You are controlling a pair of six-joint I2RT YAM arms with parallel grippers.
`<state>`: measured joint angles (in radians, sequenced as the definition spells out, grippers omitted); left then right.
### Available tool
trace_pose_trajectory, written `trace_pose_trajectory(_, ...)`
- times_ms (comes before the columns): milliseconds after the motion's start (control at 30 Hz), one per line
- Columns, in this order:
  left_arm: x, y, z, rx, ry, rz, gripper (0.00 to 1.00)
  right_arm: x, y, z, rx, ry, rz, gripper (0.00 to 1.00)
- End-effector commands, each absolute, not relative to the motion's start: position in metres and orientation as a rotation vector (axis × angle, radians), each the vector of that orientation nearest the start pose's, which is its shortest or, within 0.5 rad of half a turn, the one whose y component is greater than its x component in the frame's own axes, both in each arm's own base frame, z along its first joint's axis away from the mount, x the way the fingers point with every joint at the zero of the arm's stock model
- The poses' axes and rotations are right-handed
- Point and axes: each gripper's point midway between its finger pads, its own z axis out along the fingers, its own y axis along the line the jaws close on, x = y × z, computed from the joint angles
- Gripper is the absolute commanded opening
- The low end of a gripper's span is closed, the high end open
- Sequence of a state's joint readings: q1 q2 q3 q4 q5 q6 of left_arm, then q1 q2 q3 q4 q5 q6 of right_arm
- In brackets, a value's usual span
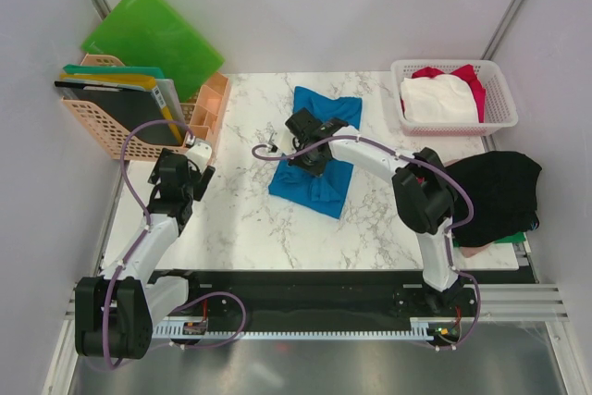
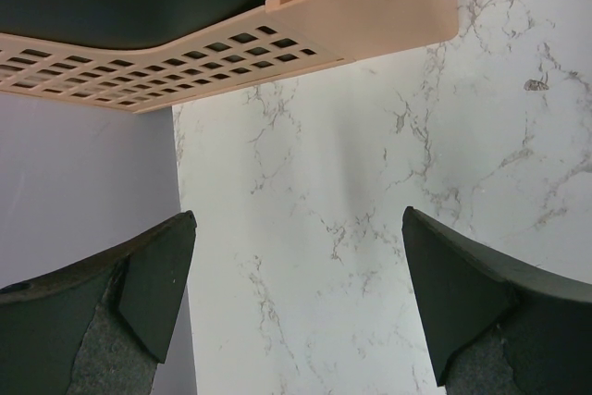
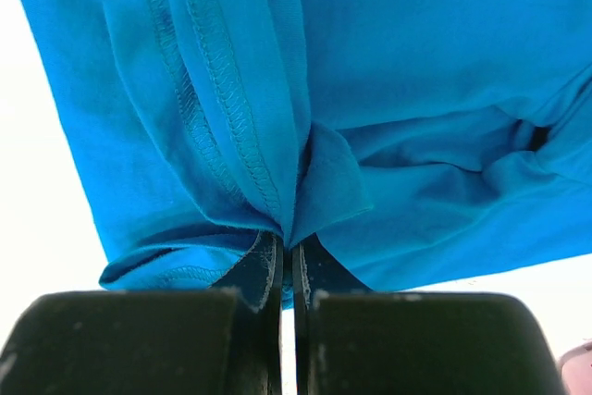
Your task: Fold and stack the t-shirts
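A bright blue t-shirt point(image 1: 319, 168) lies partly folded in the middle of the marble table point(image 1: 240, 219). My right gripper point(image 1: 310, 150) is over it, shut on a pinched fold of the blue t-shirt point(image 3: 388, 117); in the right wrist view the cloth bunches up between the two dark fingers point(image 3: 264, 275). My left gripper point(image 1: 199, 145) hangs at the table's left edge beside the peach basket, open, with only bare marble point(image 2: 305, 256) between its fingertips point(image 2: 157, 275). White and red t-shirts point(image 1: 442, 97) sit in the white basket. A black t-shirt point(image 1: 495, 191) lies at the right edge.
A peach lattice basket point(image 1: 111, 122) with folders stands at the back left, its corner point(image 2: 305, 34) just ahead of my left fingers. A green folder point(image 1: 153, 39) leans on the wall. The white lattice basket point(image 1: 499, 117) stands at the back right.
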<state>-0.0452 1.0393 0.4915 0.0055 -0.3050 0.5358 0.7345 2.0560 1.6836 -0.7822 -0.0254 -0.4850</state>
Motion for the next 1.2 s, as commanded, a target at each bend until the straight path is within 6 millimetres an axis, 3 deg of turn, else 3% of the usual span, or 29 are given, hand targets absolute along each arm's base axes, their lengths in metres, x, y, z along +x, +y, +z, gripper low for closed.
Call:
trace_pose_trajectory(0,0.315,0.059,0.120,0.436,2.066,0.617,1.00,0.365,0.301,0.075,-1.580,2.191,0.088,0.00)
trace_pose_trajectory(467,0.315,0.058,0.116,0.436,2.079,0.605,1.00,0.401,0.296,0.082,-1.522,2.168,0.018,0.00)
trace_pose_trajectory(667,0.313,0.058,0.114,0.437,2.088,0.601,1.00,0.409,0.293,0.071,-1.517,2.194,-0.016,0.03)
trace_pose_trajectory(733,0.312,0.057,0.113,0.440,2.089,0.597,1.00,0.410,0.292,0.067,-1.505,2.208,-0.032,0.27)
trace_pose_trajectory(800,0.311,0.057,0.112,0.442,2.093,0.593,1.00,0.410,0.288,0.068,-1.462,2.229,-0.032,0.66)
trace_pose_trajectory(900,0.310,0.055,0.109,0.442,2.099,0.578,1.00,0.420,0.277,0.076,-1.329,2.228,-0.122,0.75)
trace_pose_trajectory(1000,0.307,0.054,0.100,0.442,2.138,0.561,1.00,0.426,0.268,0.082,-1.217,2.228,-0.187,0.76)
trace_pose_trajectory(1167,0.306,0.050,0.100,0.437,2.138,0.529,1.00,0.433,0.258,0.117,-1.094,2.172,-0.255,0.79)
